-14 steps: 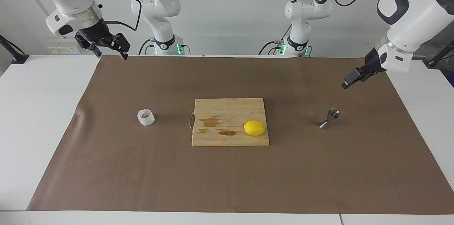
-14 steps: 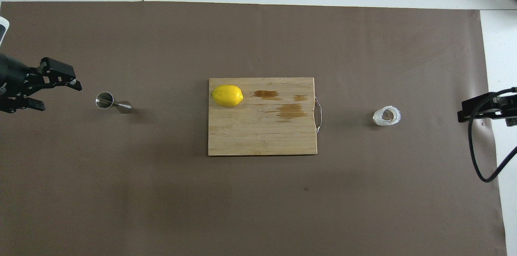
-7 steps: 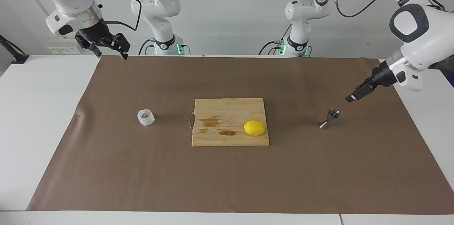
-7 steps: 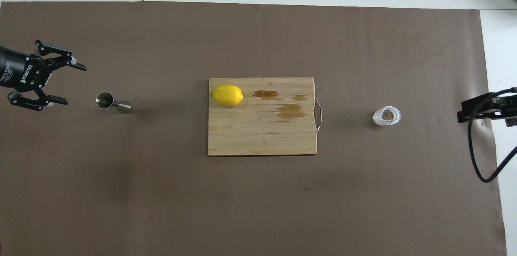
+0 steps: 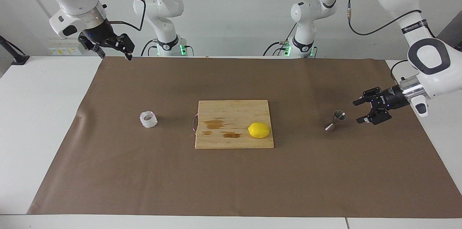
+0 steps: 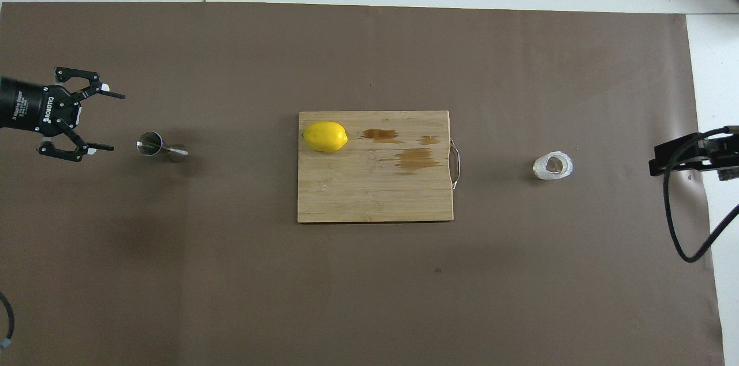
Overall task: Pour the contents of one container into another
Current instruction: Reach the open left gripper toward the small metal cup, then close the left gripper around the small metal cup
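The whitish knobbly glass cup (image 5: 148, 119) stands on the brown paper toward the right arm's end of the table; it also shows in the overhead view (image 6: 552, 166). The small steel hourglass jigger (image 5: 335, 120) stands toward the left arm's end, seen from above too (image 6: 160, 146). My left gripper (image 5: 357, 111) is open, a little raised and slanting down, its fingers pointing at the jigger from a short gap away (image 6: 115, 122). My right gripper (image 5: 114, 55) is open, raised over the paper's edge at the right arm's end, well away from the cup; it waits there (image 6: 681, 155).
A wooden cutting board (image 5: 231, 113) with a metal handle lies at the middle of the paper, between cup and jigger. A yellow lemon (image 5: 259, 130) lies on it beside dark wet stains. White table shows around the paper (image 5: 231, 185).
My left gripper has come down from above the table edge, turned to a slant, and now points at the jigger with its fingers spread. The right arm has barely moved.
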Action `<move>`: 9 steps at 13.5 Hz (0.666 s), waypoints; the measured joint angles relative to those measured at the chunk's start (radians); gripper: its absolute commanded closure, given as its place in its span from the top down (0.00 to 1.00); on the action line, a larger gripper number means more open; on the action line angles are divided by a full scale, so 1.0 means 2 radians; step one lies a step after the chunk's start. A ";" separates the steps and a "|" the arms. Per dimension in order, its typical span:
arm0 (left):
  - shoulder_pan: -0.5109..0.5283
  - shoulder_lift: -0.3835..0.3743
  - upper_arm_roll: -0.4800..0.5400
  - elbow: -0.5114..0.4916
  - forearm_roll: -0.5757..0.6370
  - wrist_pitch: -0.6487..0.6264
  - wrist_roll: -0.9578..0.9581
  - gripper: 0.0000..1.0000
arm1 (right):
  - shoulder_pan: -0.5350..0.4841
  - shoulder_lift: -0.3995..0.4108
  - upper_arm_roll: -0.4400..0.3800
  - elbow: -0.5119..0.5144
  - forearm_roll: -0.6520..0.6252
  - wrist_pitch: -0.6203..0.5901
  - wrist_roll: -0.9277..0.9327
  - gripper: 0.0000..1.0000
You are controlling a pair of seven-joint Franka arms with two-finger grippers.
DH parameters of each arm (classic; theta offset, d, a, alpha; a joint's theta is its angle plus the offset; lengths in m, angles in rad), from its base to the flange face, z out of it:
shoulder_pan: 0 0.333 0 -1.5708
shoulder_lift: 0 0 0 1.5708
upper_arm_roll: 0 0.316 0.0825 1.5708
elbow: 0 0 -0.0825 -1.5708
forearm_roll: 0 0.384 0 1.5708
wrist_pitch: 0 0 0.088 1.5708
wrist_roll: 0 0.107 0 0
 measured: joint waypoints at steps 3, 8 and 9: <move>0.004 0.016 0.000 -0.024 -0.035 0.016 -0.010 1.00 | 0.000 0.000 0.000 0.000 0.000 0.000 0.000 1.00; 0.011 0.018 0.000 -0.077 -0.068 0.045 -0.012 1.00 | 0.000 0.000 0.000 0.000 0.000 0.000 0.000 1.00; 0.011 0.018 0.000 -0.087 -0.075 0.048 -0.012 1.00 | 0.000 0.000 0.000 0.000 0.000 0.000 0.000 1.00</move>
